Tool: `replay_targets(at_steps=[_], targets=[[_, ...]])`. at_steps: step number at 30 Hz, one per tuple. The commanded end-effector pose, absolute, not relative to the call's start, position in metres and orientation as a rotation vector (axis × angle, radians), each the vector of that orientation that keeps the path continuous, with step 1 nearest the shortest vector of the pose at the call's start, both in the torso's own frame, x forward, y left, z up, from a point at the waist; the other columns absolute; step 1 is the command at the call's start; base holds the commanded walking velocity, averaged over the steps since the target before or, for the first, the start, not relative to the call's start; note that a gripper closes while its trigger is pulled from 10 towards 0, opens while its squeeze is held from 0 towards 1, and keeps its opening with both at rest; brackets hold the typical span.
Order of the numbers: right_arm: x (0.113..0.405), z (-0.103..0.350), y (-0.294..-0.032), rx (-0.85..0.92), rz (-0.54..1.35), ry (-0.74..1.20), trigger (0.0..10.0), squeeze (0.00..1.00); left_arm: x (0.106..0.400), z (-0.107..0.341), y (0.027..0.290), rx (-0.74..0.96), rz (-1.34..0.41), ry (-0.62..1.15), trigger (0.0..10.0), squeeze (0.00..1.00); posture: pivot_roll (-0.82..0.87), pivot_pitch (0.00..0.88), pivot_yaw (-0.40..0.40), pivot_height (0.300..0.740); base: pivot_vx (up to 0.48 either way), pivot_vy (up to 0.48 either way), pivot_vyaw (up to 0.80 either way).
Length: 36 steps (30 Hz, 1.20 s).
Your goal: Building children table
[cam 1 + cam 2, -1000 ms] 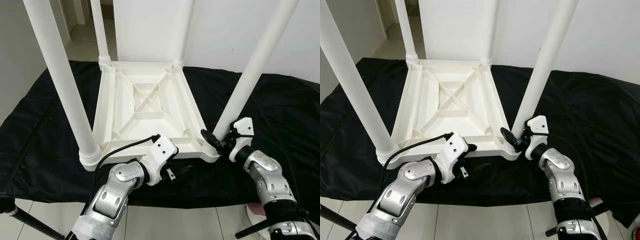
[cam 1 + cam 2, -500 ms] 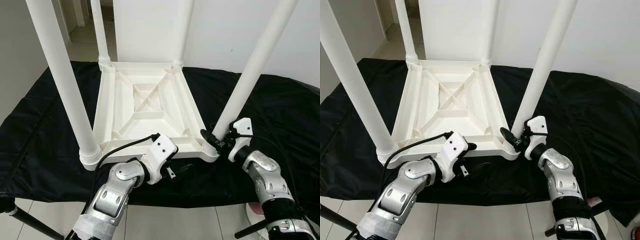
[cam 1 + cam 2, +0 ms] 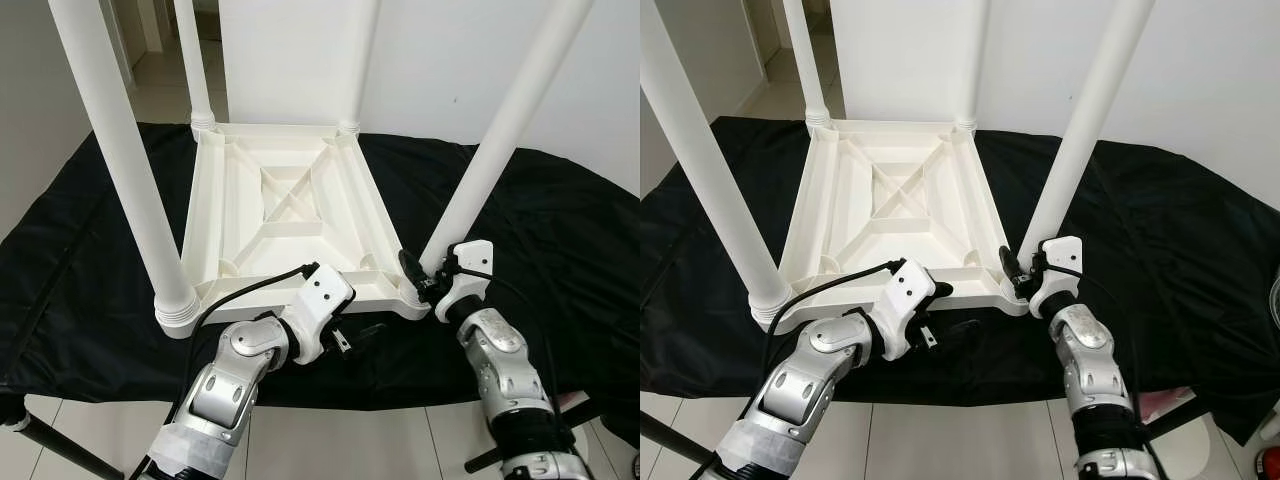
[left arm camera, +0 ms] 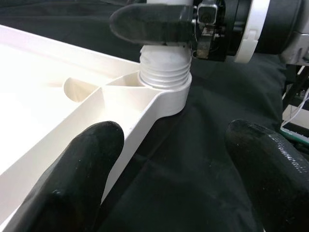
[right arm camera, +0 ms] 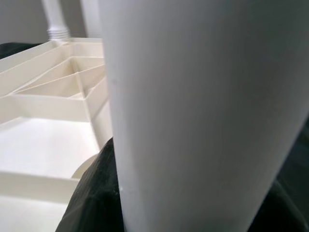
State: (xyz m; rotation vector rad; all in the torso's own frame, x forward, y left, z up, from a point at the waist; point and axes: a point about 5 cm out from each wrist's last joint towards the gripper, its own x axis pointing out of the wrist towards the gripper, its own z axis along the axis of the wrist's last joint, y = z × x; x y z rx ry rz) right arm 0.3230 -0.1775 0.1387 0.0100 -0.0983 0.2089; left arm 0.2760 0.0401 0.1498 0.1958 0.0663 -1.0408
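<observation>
Table leg [image 3: 490,170], stiff light plastic, is clamped low near its thread by right gripper [image 3: 432,280]; left gripper [image 4: 169,169] is held apart beside tabletop [image 3: 290,215].

Left gripper [image 3: 352,338] sits low with its elbow bent, fingers spread wide apart, nothing between them. Right gripper [image 3: 418,277] reaches up and forward from a bent silver arm, its black fingers [image 5: 91,203] clamped around the near-right table leg [image 3: 480,180].
</observation>
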Motion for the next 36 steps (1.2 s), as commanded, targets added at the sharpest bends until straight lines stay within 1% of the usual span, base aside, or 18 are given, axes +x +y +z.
replay_targets(at_steps=[1, 4, 6, 8, 9, 10, 11, 12, 17, 20, 26, 27, 28, 36], targets=[[0.318, 0.117, -0.178, 0.028, 0.077, 0.016, 10.0, 0.0, 0.284, 0.149, 0.042, 0.206, -0.887, 0.057, 10.0, 0.0, 0.05, 0.075, -0.049, 0.74, 0.0, 0.0, 0.0], [0.318, 0.115, -0.175, 0.032, 0.032, 0.027, 10.0, 0.0, 0.284, 0.149, 0.042, 0.206, -0.885, 0.057, 10.0, 0.0, 0.05, 0.076, -0.049, 0.74, 0.0, 0.0, 0.0], [0.316, 0.11, -0.163, 0.06, -0.058, 0.047, 10.0, 0.0, 0.286, 0.149, 0.042, 0.205, -0.876, 0.057, 10.0, 0.0, 0.05, 0.074, -0.052, 0.74, 0.0, 0.0, 0.0], [0.316, 0.11, -0.163, 0.06, -0.058, 0.047, 10.0, 0.0, 0.286, 0.149, 0.042, 0.205, -0.876, 0.057, 10.0, 0.0, 0.05, 0.074, -0.052, 0.74, 0.0, 0.0, 0.0], [0.316, 0.108, -0.157, 0.079, -0.072, 0.054, 10.0, 0.0, 0.286, 0.149, 0.042, 0.205, -0.873, 0.057, 10.0, 0.0, 0.05, 0.074, -0.055, 0.74, 0.0, 0.0, 0.0], [0.316, 0.108, -0.157, 0.079, -0.072, 0.054, 10.0, 0.0, 0.286, 0.149, 0.042, 0.205, -0.873, 0.057, 10.0, 0.0, 0.05, 0.074, -0.055, 0.74, 0.0, 0.0, 0.0], [0.315, 0.108, -0.15, 0.098, -0.073, 0.052, 10.0, 0.7, 0.287, 0.15, 0.042, 0.204, -0.87, 0.056, 10.0, 0.0, 0.06, 0.073, -0.055, 0.74, 0.0, 0.0, 0.0], [0.315, 0.112, -0.141, 0.122, -0.052, 0.031, 10.0, 1.0, 0.287, 0.15, 0.041, 0.2, -0.866, 0.053, 10.0, 0.0, 0.06, 0.072, -0.057, 0.74, 0.0, 0.0, 0.0], [0.314, 0.117, -0.134, 0.153, -0.01, -0.009, 10.0, 1.0, 0.287, 0.151, 0.041, 0.194, -0.861, 0.05, 10.0, 0.0, 0.06, 0.07, -0.057, 0.74, 0.0, 0.0, 0.0], [0.316, 0.117, -0.153, 0.127, 0.009, -0.038, 10.0, 1.0, 0.289, 0.153, 0.041, 0.181, -0.852, 0.042, 10.0, 0.0, 0.06, 0.071, -0.057, 0.74, 0.0, 0.0, 0.0], [0.318, 0.122, -0.174, 0.051, 0.007, -0.052, 10.0, 1.0, 0.289, 0.154, 0.042, 0.185, -0.851, 0.037, 10.0, 0.0, 0.06, 0.07, -0.059, 0.74, 0.0, 0.0, 0.0], [0.318, 0.123, -0.175, 0.038, 0.022, -0.056, 10.0, 0.44, 0.289, 0.153, 0.042, 0.185, -0.851, 0.037, 10.0, 0.0, 0.06, 0.069, -0.058, 0.74, 0.0, 0.0, 0.0], [0.318, 0.124, -0.176, 0.036, 0.052, -0.059, 10.0, 0.0, 0.289, 0.153, 0.041, 0.185, -0.851, 0.037, 10.0, 0.0, 0.06, 0.069, -0.058, 0.74, 0.0, 0.0, 0.0], [0.318, 0.128, -0.18, -0.01, 0.167, -0.083, 10.0, 0.0, 0.286, 0.152, 0.039, 0.198, -0.86, 0.032, 10.0, 0.0, 0.06, 0.065, -0.056, 0.74, 0.0, 0.0, 0.0]])
